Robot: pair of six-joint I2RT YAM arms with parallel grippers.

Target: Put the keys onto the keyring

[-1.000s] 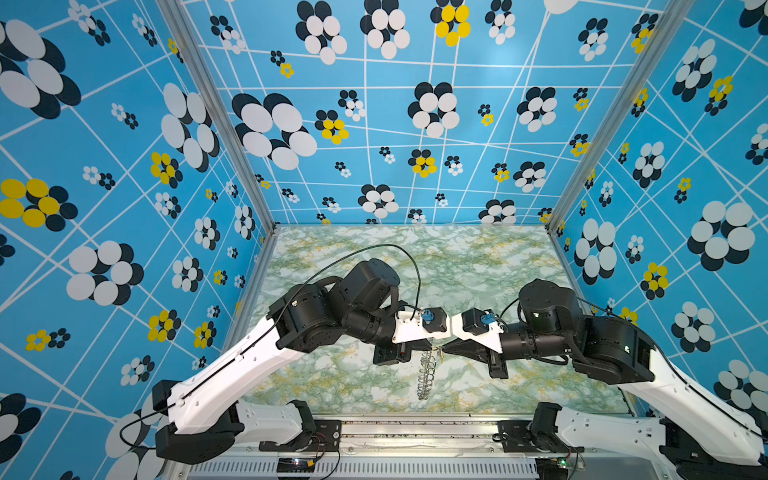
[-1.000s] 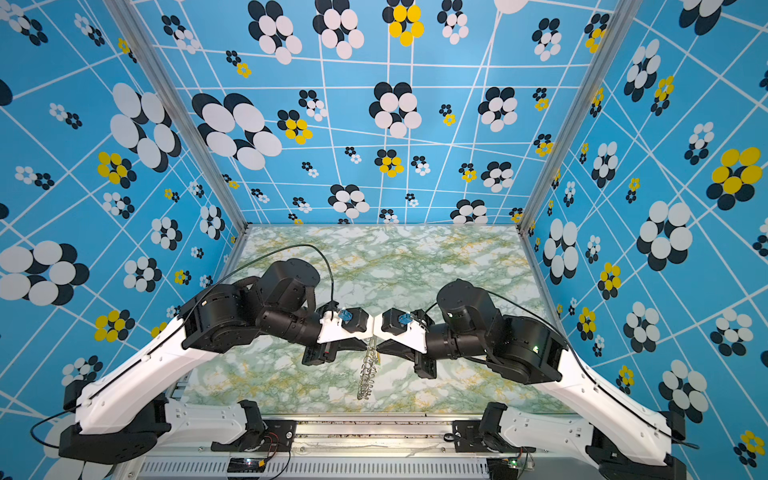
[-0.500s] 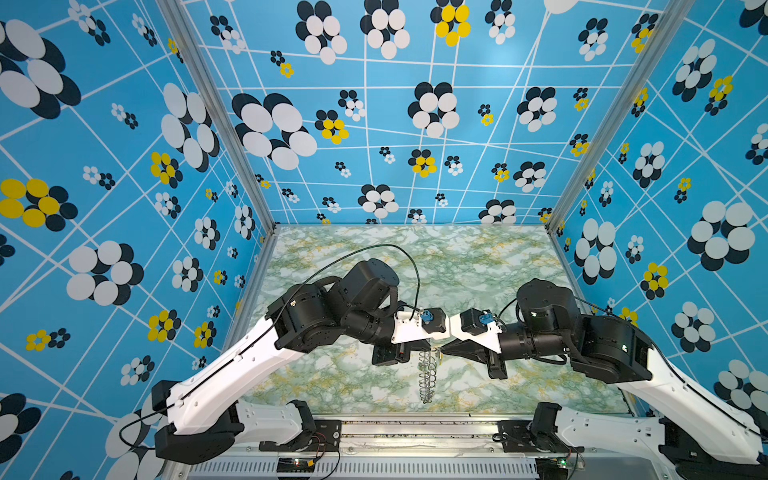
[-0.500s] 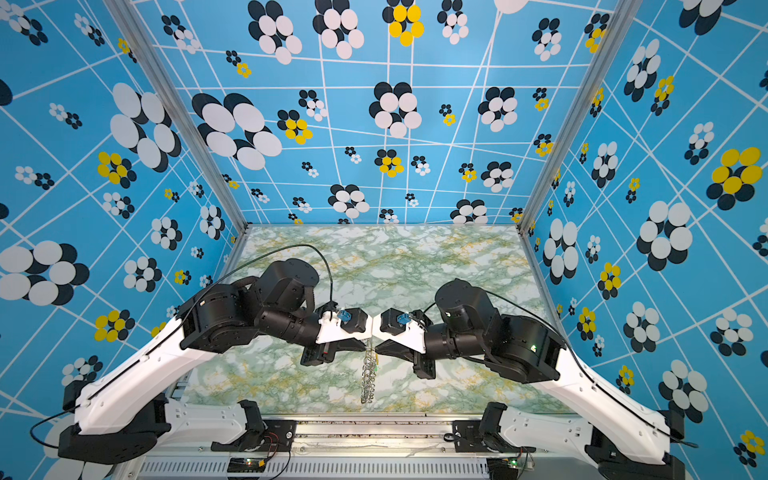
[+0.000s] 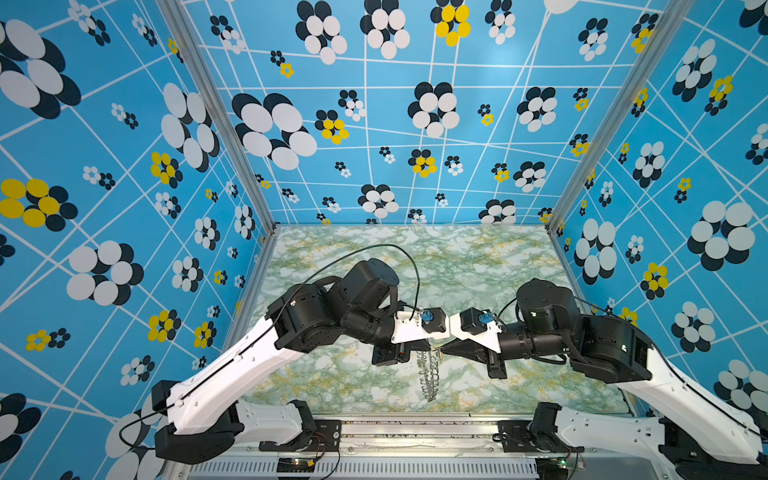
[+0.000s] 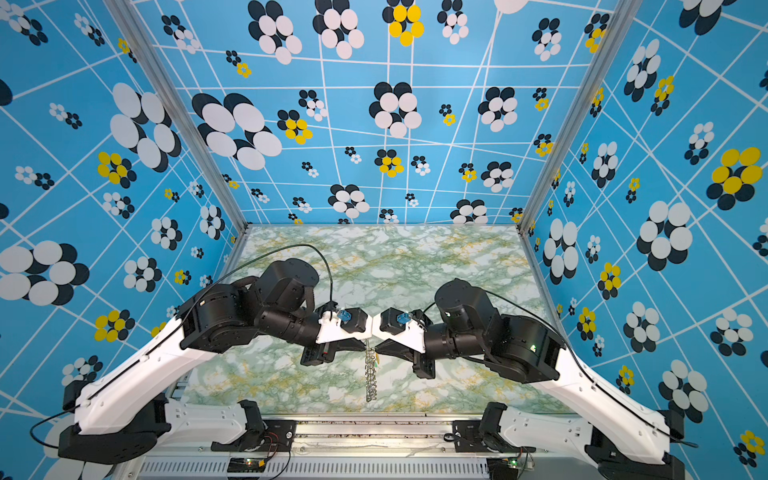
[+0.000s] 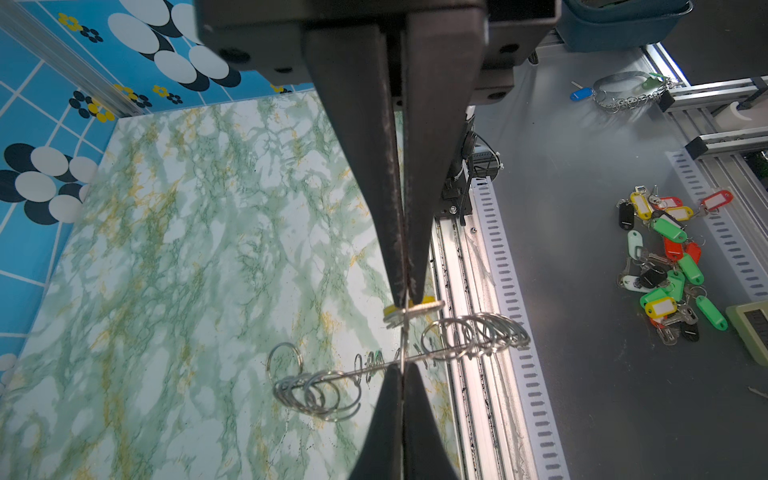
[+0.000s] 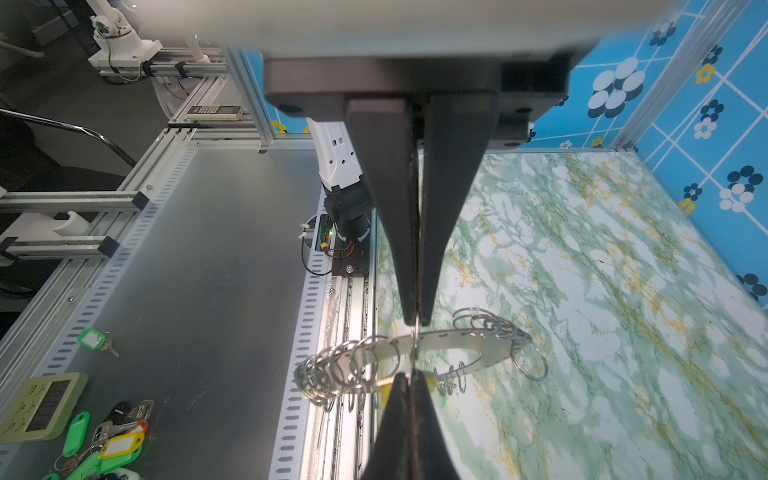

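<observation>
both pincers meet tip to tip above the marbled tabletop, and the keyring hangs edge-on between them, clear of the surface, its wire loops bunched along the rim. the left pincer is fully closed on a thin wire loop at the keyring's rim, with the yellow key tag right at its tips. the right pincer is also fully closed, nipping the wire at the keyring's edge. a green key tag seems to dangle just under the keyring, but whether it is already threaded cannot be told.

this looks like the threading step for the yellow tag: 1 pincer steadies the keyring while the other works the tag's loop onto it. the next move likely calls for a small, careful twist along the wire, keeping both grips firm so the keyring does not swing or drop.
</observation>
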